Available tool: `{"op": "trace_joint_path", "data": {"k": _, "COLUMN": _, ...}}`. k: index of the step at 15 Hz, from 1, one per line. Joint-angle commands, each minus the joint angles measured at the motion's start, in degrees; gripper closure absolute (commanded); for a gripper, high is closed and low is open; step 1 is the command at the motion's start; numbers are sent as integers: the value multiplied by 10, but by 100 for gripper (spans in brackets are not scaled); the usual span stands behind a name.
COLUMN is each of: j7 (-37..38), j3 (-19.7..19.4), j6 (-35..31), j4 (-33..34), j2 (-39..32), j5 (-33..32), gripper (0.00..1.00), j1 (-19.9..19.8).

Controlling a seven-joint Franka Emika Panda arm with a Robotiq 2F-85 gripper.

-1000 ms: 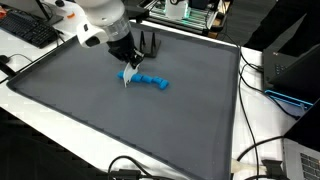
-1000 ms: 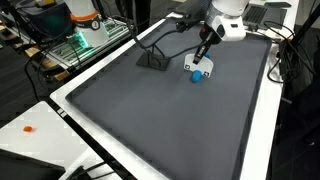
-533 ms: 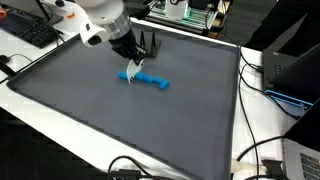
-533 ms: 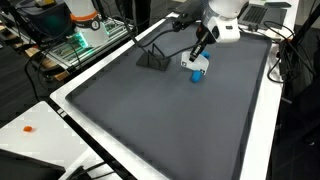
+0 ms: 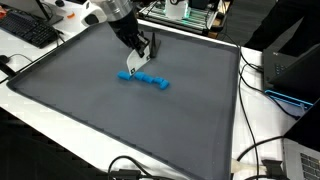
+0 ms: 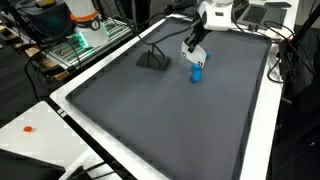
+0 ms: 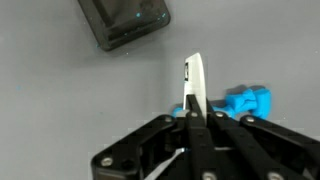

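Observation:
My gripper (image 5: 136, 58) is shut on a thin white flat piece (image 5: 133, 66) and holds it above the dark grey mat (image 5: 90, 100). In the wrist view the white piece (image 7: 194, 85) sticks out from between the closed fingers (image 7: 194, 120). A bright blue knobbly object (image 5: 148, 79) lies on the mat just below and beside the gripper; it also shows in an exterior view (image 6: 197, 70) and in the wrist view (image 7: 248, 100). In that exterior view the gripper (image 6: 193, 45) hangs above the blue object.
A black holder (image 5: 147, 43) stands near the mat's far edge, also seen in an exterior view (image 6: 153, 59) and the wrist view (image 7: 125, 20). A keyboard (image 5: 28, 30), cables and electronics lie around the white table (image 5: 60, 125).
The gripper has lifted and moved toward the far edge with the white piece in it, away from the blue object, which stays on the mat.

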State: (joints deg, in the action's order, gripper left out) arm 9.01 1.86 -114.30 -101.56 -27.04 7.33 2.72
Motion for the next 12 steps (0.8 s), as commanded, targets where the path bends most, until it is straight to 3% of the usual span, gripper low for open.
{"op": "trace_joint_path", "data": {"k": 1, "j7": 68, "j3": -7, "j6": -47, "j4": -94, "j2": 83, "j5": 46, "gripper": 99, "j1": -1}}
{"op": "trace_joint_path", "data": {"k": 8, "j7": 231, "j3": -18, "j6": -114, "j4": -208, "j2": 174, "j5": 74, "gripper": 99, "j1": 7}}
{"op": "trace_joint_path", "data": {"k": 12, "j7": 286, "j3": -15, "j6": -137, "j4": -255, "j2": 202, "j5": 84, "gripper": 99, "j1": 4}}
